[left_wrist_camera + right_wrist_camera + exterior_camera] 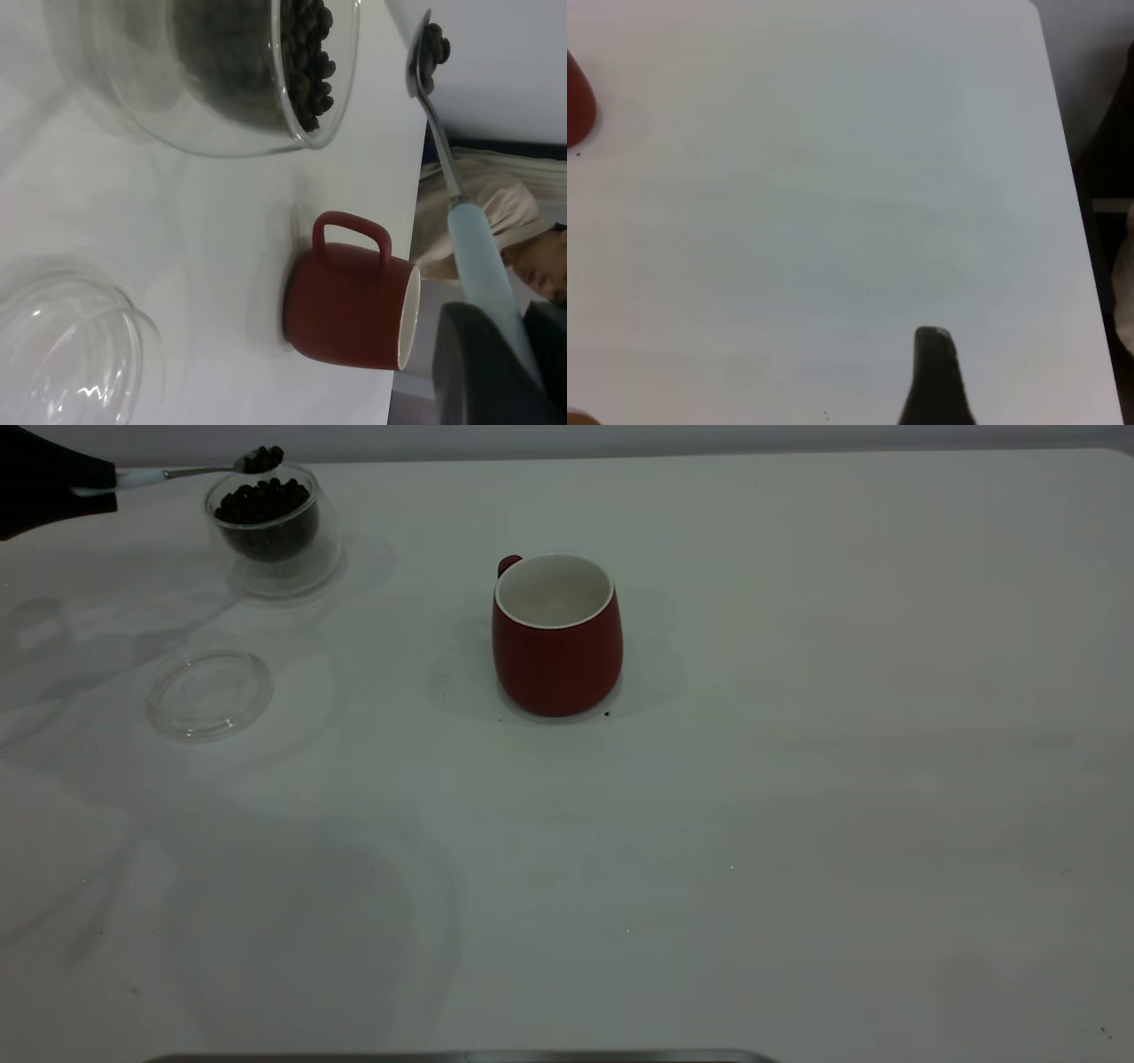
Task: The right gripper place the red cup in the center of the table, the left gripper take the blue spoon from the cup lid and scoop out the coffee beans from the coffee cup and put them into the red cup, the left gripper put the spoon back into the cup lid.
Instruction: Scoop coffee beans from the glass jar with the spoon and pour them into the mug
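Nearest you, the big white tabletop is bare. Left tool pinches the pale-blue-handled metal spoon; its loose dark beans spill easily, so keep it level.

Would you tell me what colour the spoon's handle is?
Pale blue; the spoon handle shows best in the left wrist view, with a metal bowl carrying beans.

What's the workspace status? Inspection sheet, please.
Surface: white table, a few dark specks.
Red cup: upright at centre, empty.
Coffee cup: far left, holds coffee beans.
Cup lid: empty, nearer than the coffee cup.
Blue spoon: loaded with beans, above the coffee cup.
Clutter: nothing seen.
Left gripper: grips the spoon handle.
Right gripper: above bare table, away from the cup.
Cables: nothing seen.
Surroundings: person past the table edge.
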